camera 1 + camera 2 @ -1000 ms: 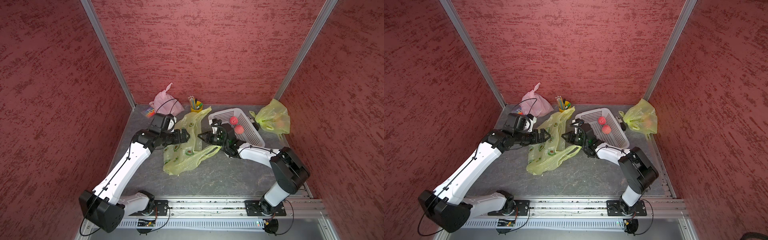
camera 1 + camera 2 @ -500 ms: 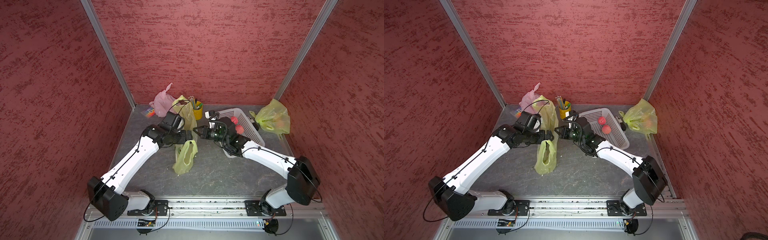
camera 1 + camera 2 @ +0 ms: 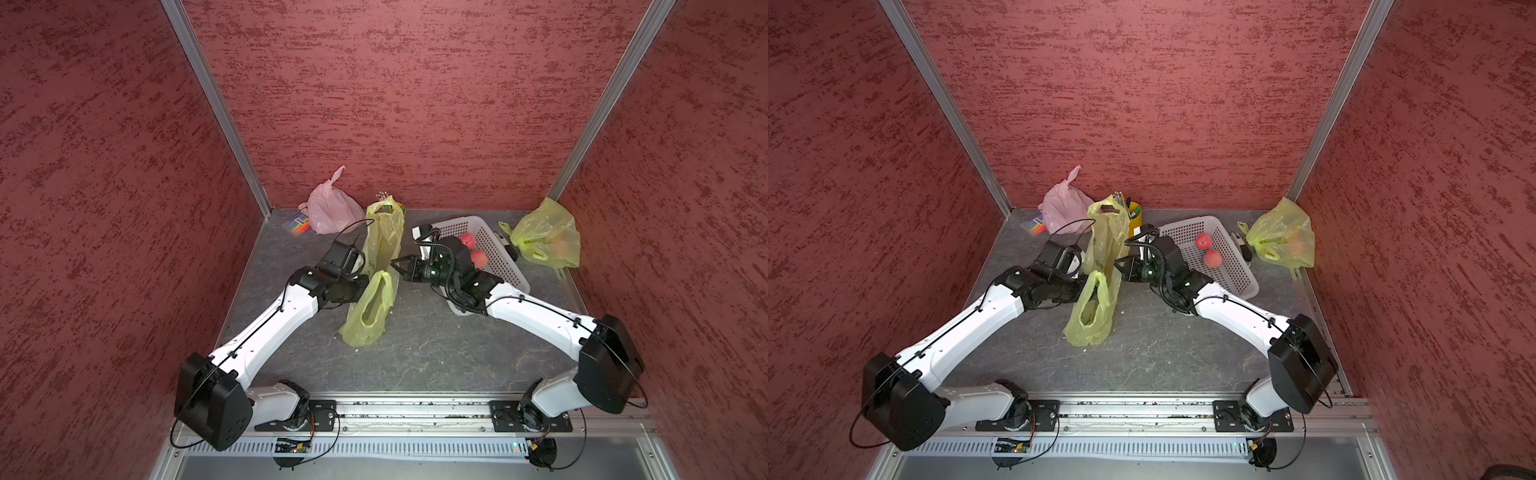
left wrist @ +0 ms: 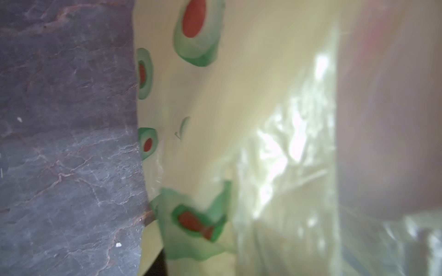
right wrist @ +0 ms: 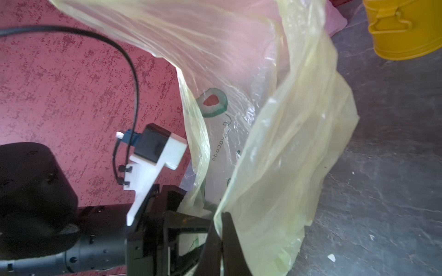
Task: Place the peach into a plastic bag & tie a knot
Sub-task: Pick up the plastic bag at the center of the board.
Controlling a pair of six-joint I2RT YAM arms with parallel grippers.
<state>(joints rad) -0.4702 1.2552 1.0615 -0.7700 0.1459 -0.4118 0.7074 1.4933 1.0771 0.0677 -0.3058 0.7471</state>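
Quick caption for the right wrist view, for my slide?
Close-up: right gripper pinching the edge of the yellow-green plastic bag, left arm close beside it, yellow cup behind.

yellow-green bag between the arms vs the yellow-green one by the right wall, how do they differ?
Pose: the held bag is stretched up tall, the right gripper shut on it and the left gripper at its other side; the corner bag sits alone in the far corner. Fill: the held bag hangs limp and looks empty; the corner bag bulges, something orange showing through. Both are translucent yellow-green plastic.
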